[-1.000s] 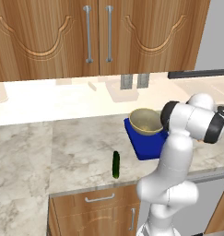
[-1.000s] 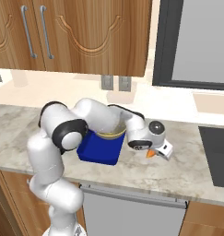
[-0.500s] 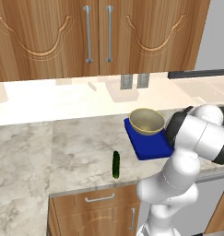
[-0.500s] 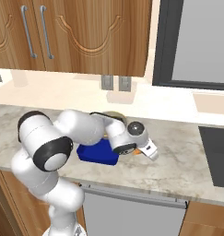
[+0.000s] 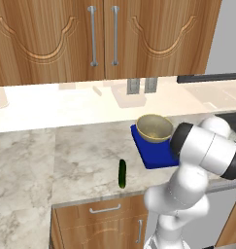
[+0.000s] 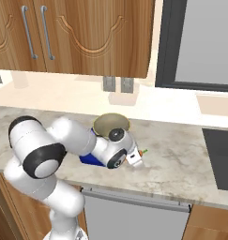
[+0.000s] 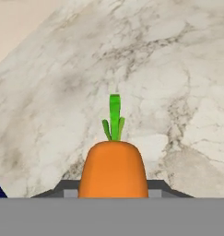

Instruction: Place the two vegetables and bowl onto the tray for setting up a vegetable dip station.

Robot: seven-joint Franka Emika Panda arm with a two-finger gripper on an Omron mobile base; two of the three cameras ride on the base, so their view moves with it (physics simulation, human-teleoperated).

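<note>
Hand view: one carrot (image 7: 113, 170), bright orange with a short green stem pointing away from the camera, sits between the jaws, which are closed on it; its lower end is cut off by the frame bottom. Pale marbled surface (image 7: 168, 69) lies behind it. A sliver of deep blue shows at the lower left edge, too small to identify for sure.

Right base view: gripper (image 6: 139, 157) is low over the surface, just right of the tray; a tiny bit of orange with a green tip (image 6: 142, 152) pokes out by it. One tray (image 6: 87, 159), mostly hidden behind the arm, only a blue strip visible. One bowl (image 6: 110, 124), tan, round, partly covered by the arm.

Left base view: one bowl (image 5: 154, 128), tan with olive-brown inside, sits on the far part of the blue tray (image 5: 156, 155), whose right side is hidden by the arm. One cucumber (image 5: 122, 173), slim and dark green, lies on the surface left of the tray, apart from it, near the front edge. Two upper cabinet doors (image 5: 66, 39) with metal handles hang above.
</note>
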